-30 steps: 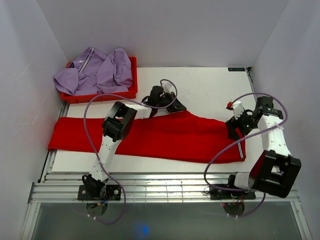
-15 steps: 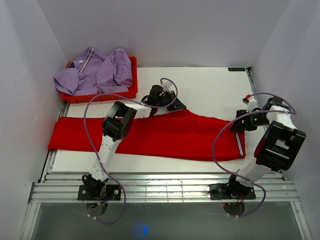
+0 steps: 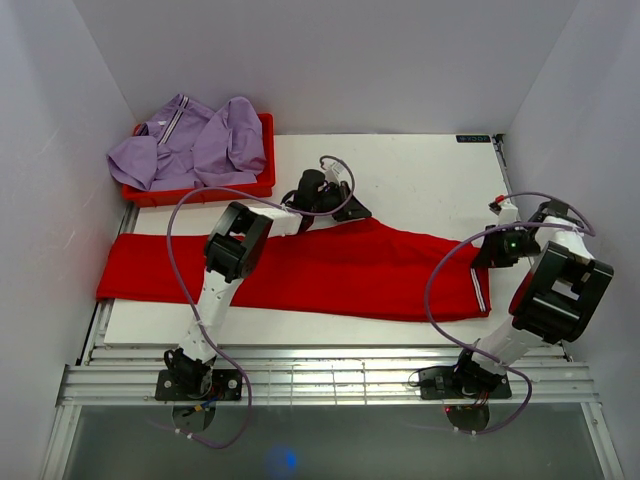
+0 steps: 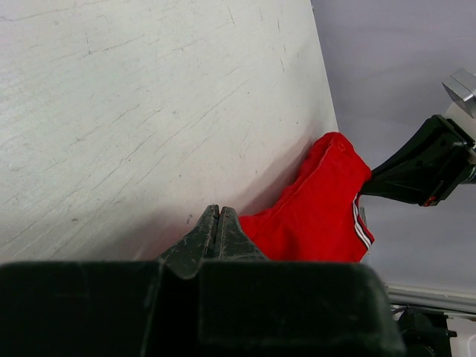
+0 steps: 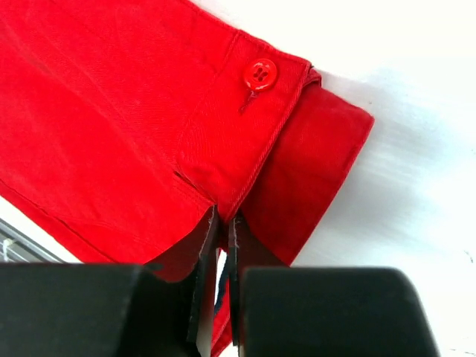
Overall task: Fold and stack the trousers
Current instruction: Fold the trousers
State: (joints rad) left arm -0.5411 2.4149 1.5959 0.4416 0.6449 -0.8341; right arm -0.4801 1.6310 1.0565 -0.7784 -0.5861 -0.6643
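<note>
Red trousers [image 3: 320, 270] lie stretched left to right across the white table [image 3: 420, 175]. My left gripper [image 3: 352, 214] sits at the peak of their far edge. In the left wrist view its jaws [image 4: 218, 211] are pressed together, with the red cloth [image 4: 320, 208] running up to the right finger. My right gripper [image 3: 482, 258] is at the trousers' right end. In the right wrist view it [image 5: 221, 217] is shut on the waistband [image 5: 245, 149], just below a red button [image 5: 260, 74]. The right gripper's black body [image 4: 424, 163] also shows in the left wrist view.
A red bin [image 3: 200, 192] at the back left holds a purple garment [image 3: 190, 140]. The trousers' left end hangs over the table's left edge [image 3: 112, 300]. Walls close in on the left, right and back. Metal rails [image 3: 320, 375] run along the near edge.
The right arm turned and came down at the trousers' waistband end, and its jaws closed on the cloth. The left arm has not moved.
</note>
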